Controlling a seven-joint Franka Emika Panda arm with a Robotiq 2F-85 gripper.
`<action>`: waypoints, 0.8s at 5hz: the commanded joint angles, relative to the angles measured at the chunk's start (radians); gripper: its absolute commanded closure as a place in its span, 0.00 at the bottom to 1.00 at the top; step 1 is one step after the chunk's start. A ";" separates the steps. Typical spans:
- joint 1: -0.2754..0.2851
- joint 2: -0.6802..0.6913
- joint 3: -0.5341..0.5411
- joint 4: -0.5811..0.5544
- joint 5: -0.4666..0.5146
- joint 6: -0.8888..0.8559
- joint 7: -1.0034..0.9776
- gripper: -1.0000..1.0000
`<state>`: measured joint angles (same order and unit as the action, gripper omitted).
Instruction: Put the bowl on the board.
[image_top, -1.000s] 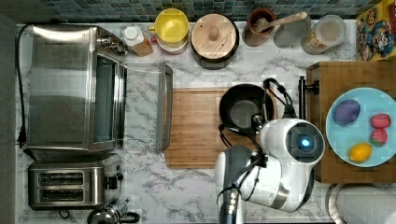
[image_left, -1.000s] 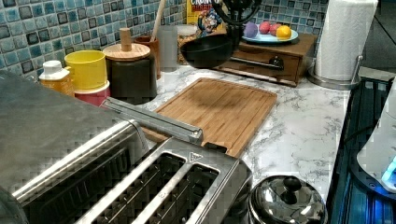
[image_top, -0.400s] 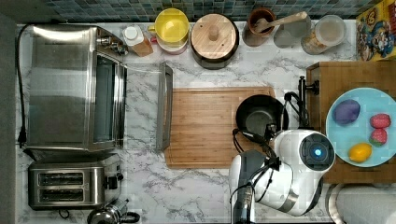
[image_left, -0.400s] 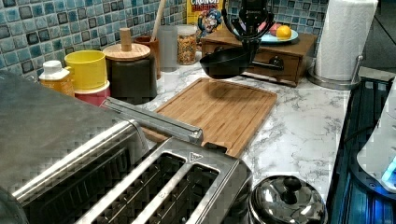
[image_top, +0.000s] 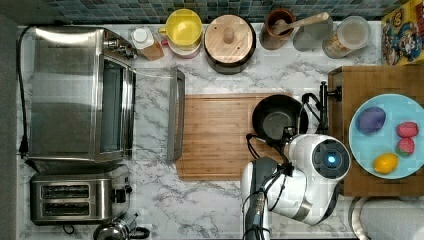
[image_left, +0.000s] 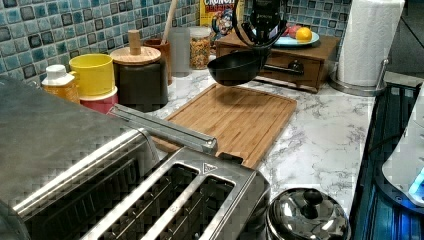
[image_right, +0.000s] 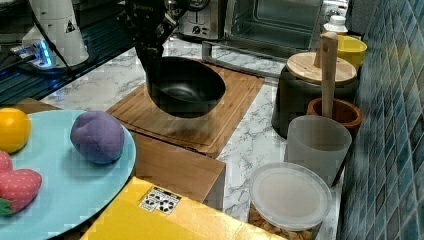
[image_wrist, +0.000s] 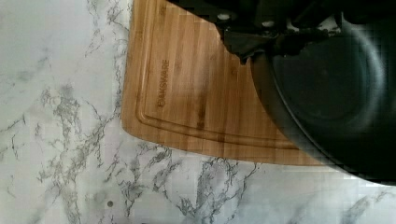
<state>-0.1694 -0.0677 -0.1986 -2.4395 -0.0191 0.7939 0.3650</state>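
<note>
The gripper (image_right: 150, 55) was clamped on the bowl's (image_right: 184, 86) rim. The bowl hung clear of the board (image_left: 235, 115), above its end nearest the wooden tray (image_top: 372, 80).

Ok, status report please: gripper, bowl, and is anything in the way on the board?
Gripper shut on the bowl's rim. Bowl held in the air above the board's far end, not touching it. Board surface below it bare.

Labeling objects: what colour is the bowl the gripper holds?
Matte black, inside and out; the bowl shows best in the right view.
</note>
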 joint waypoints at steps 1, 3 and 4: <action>0.005 0.065 0.013 0.075 -0.015 0.001 0.072 1.00; 0.011 0.076 0.015 0.097 -0.006 -0.015 0.064 0.50; 0.015 0.079 0.015 0.099 0.003 -0.011 0.064 0.50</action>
<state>-0.1680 0.0275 -0.1963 -2.4336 -0.0241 0.7939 0.3889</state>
